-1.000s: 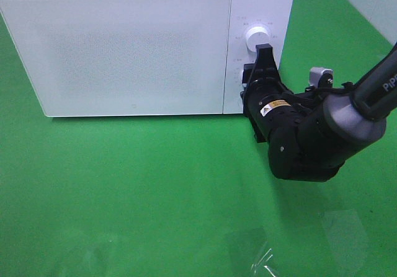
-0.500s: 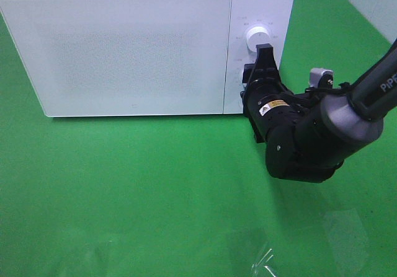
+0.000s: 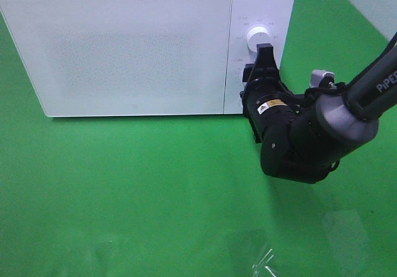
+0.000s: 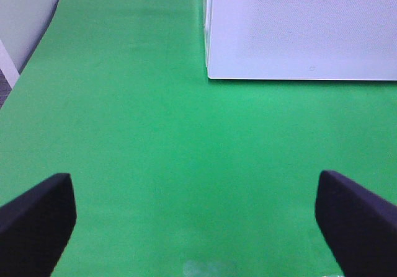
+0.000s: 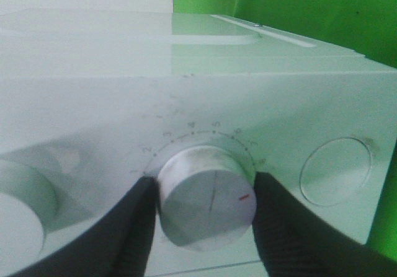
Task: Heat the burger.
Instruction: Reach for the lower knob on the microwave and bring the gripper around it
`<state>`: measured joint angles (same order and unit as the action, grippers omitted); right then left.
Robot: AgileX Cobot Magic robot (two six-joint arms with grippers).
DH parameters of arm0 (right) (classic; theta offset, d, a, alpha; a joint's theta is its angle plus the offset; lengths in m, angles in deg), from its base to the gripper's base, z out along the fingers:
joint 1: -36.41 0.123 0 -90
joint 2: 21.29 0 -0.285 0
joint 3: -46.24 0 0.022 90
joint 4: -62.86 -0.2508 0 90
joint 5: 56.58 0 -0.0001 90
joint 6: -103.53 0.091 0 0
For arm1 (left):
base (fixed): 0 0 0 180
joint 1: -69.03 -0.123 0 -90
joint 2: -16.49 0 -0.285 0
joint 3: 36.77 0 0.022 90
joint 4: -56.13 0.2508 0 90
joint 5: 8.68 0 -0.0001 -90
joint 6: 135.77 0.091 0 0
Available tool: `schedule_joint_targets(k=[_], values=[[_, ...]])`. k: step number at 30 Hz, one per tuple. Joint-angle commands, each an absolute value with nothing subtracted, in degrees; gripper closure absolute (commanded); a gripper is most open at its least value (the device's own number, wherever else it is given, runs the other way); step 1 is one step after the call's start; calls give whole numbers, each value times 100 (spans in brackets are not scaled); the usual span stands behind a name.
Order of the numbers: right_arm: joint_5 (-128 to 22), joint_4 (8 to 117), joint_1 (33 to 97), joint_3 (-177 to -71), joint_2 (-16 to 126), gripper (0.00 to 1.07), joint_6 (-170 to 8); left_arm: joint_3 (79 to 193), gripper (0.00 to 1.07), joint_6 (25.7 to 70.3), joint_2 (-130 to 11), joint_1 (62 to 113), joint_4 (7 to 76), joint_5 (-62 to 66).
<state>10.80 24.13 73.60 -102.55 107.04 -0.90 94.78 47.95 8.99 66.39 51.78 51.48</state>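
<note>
The burger is out of view. A white microwave (image 3: 133, 48) stands at the back with its door closed. My right gripper (image 3: 259, 72) is at the control panel, below the upper knob (image 3: 256, 37). In the right wrist view its two black fingers (image 5: 133, 227) press against either side of the lower dial knob (image 5: 208, 206), which carries a red mark, so my right gripper (image 5: 208, 215) is shut on it. My left gripper (image 4: 195, 227) hangs wide open over bare green cloth in front of the microwave's left corner (image 4: 211, 72), holding nothing.
A green cloth (image 3: 136, 184) covers the table. Some crinkled clear plastic film (image 3: 263, 258) lies at the front right. A round button (image 5: 335, 171) sits beside the gripped knob on the panel. The right arm's bulky wrist (image 3: 298, 140) stands in front of the microwave's right end.
The right arm's wrist has shifted slightly left and rolled a little, while its fingers stay at the knob. Nothing else has moved.
</note>
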Motion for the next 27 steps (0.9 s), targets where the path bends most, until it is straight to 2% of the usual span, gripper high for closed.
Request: schedule_joint_targets(k=[1, 10, 18, 27], values=[[1653, 2367, 7331, -10112, 10567, 55, -170, 9460, 9, 4784, 1019, 6616, 5149, 5102], [1412, 2762, 7331, -9459, 10131, 39, -187, 9460, 9, 4784, 1019, 6616, 5149, 5102], [873, 2854, 7331, -8806, 9484, 39, -829, 9460, 9, 4784, 1019, 6616, 5149, 5102], [-267, 2946, 7331, -8319, 8212, 39, -2995, 9460, 9, 4784, 1019, 6616, 5149, 5102]])
